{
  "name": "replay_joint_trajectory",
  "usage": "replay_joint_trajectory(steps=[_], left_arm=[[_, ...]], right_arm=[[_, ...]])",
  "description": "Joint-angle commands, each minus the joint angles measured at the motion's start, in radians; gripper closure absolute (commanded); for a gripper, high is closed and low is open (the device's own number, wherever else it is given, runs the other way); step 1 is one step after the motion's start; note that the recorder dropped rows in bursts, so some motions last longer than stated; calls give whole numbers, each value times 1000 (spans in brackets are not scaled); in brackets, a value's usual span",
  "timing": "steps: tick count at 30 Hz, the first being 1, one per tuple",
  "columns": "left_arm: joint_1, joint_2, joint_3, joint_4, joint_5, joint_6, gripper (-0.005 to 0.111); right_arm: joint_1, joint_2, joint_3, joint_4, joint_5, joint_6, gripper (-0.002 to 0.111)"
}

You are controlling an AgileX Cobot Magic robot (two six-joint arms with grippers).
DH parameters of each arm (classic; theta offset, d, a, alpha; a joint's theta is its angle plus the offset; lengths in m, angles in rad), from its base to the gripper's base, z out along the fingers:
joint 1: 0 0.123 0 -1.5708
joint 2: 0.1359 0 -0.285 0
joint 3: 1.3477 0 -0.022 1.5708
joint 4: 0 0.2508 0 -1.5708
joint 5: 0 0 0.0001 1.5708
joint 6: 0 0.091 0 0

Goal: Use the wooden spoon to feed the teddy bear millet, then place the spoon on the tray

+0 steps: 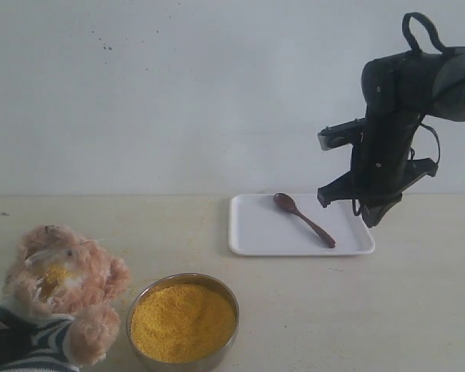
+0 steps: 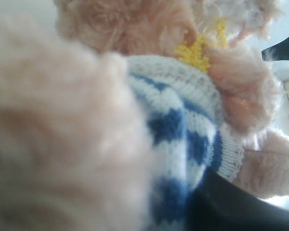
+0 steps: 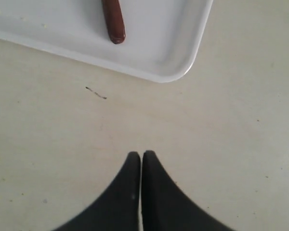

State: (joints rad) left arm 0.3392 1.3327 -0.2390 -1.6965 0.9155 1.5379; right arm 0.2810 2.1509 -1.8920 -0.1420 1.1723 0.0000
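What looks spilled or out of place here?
Stray millet grains cling to the teddy bear, on its muzzle fur, outside the metal bowl. Otherwise tidy: the wooden spoon lies flat on the tray.

Bright, even, diffuse light; faint soft shadows under tray (image 1: 256, 229), metal bowl (image 1: 183, 277). Exterior view grainy. Left wrist view: teddy bear (image 2: 183, 125) fur nearest lens blurred.

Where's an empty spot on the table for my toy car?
Bare table right of the millet bowl, on the camera side of the tray; also between the teddy bear and the tray. It is crowded where bear and bowl sit close.
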Motion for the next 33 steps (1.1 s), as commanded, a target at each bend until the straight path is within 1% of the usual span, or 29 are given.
replay_joint_trajectory(steps=[1, 5, 7, 11, 14, 16, 18, 19, 25, 28, 33], left_arm=[[-2, 0, 6, -11, 18, 5, 103], [-2, 0, 6, -11, 18, 5, 103], [-2, 0, 6, -11, 18, 5, 103], [-2, 0, 6, -11, 18, 5, 103], [-2, 0, 6, -11, 18, 5, 103], [-2, 0, 6, -11, 18, 5, 103], [-2, 0, 6, -11, 18, 5, 103], [-2, 0, 6, -11, 18, 5, 103], [-2, 0, 6, -11, 18, 5, 103], [-2, 0, 6, -11, 18, 5, 103], [-2, 0, 6, -11, 18, 5, 103]], right_arm=[[-5, -20, -4, -7, 2, 11, 108], [-5, -34, -4, -11, 0, 30, 108], [-5, -54, 27, -14, -32, 48, 108], [-5, -157, 220, -71, -234, 127, 108], [-5, -265, 415, -218, -419, 214, 108], [-25, -346, 532, -299, -535, 292, 108], [-69, -424, 648, -335, -644, 368, 108], [-97, -461, 709, -334, -693, 390, 108], [-261, -620, 940, -296, -885, 451, 108], [-290, -683, 1031, -283, -960, 450, 108], [-283, -805, 1162, -232, -1081, 466, 108]])
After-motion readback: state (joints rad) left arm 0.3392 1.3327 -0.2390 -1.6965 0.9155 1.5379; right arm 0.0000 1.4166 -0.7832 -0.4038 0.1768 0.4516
